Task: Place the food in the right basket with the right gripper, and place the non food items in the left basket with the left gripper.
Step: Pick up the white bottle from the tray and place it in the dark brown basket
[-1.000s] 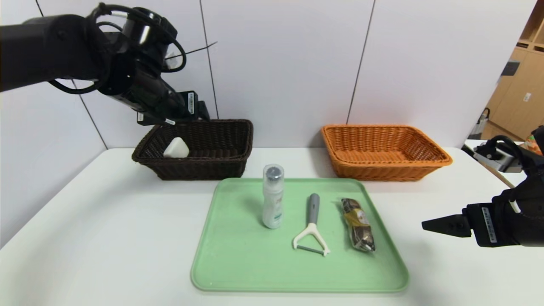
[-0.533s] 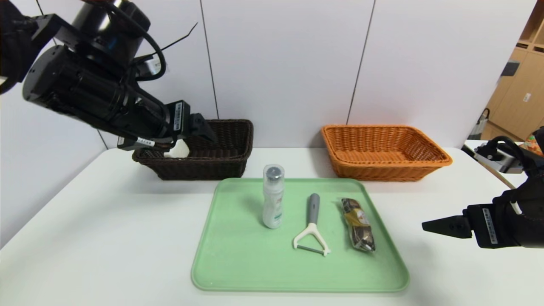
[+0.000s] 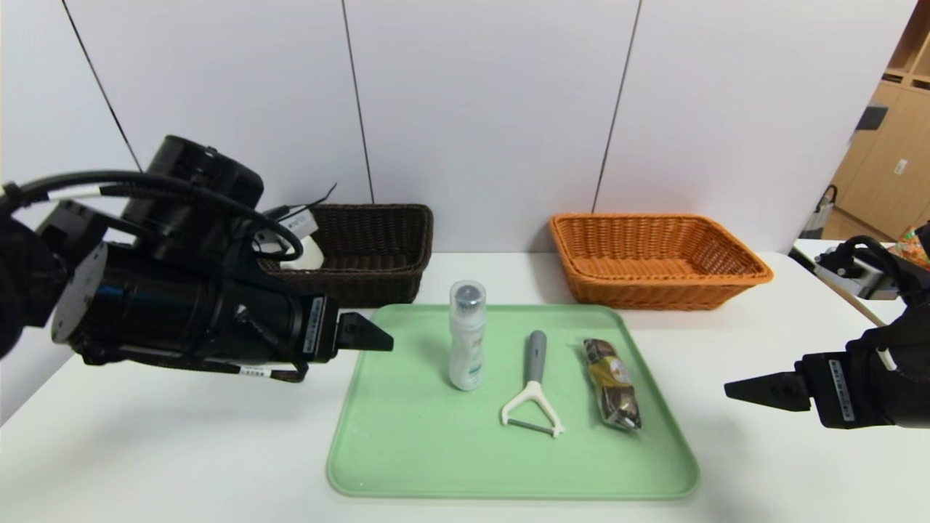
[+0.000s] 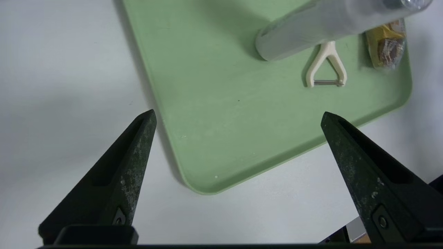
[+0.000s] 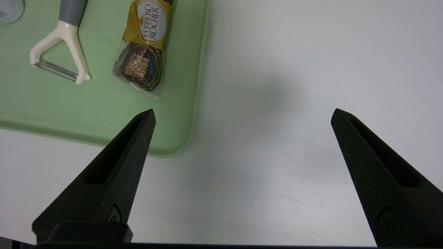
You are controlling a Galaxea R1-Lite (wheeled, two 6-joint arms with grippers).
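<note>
On the green tray [image 3: 407, 450] a white bottle [image 3: 466, 341] stands upright, with a grey-handled peeler [image 3: 532, 392] and a gold-and-brown chocolate pack [image 3: 612, 383] lying to its right. My left gripper [image 3: 374, 340] hovers open at the tray's left edge, pointing toward the bottle; in the left wrist view the left gripper [image 4: 238, 116] has nothing between its fingers and the bottle [image 4: 311, 27] lies ahead of it. My right gripper [image 3: 741, 392] is open and empty over bare table, right of the tray. In the right wrist view the chocolate pack [image 5: 145, 45] lies beyond the right gripper [image 5: 243, 112].
A dark brown basket [image 3: 385, 247] stands at the back left with a white item [image 3: 309, 254] inside, partly hidden by my left arm. An orange basket [image 3: 657, 254] stands at the back right. A wall rises behind both baskets.
My left arm has come away from above the dark basket, down and forward to the tray's left edge. The right arm has barely moved.
</note>
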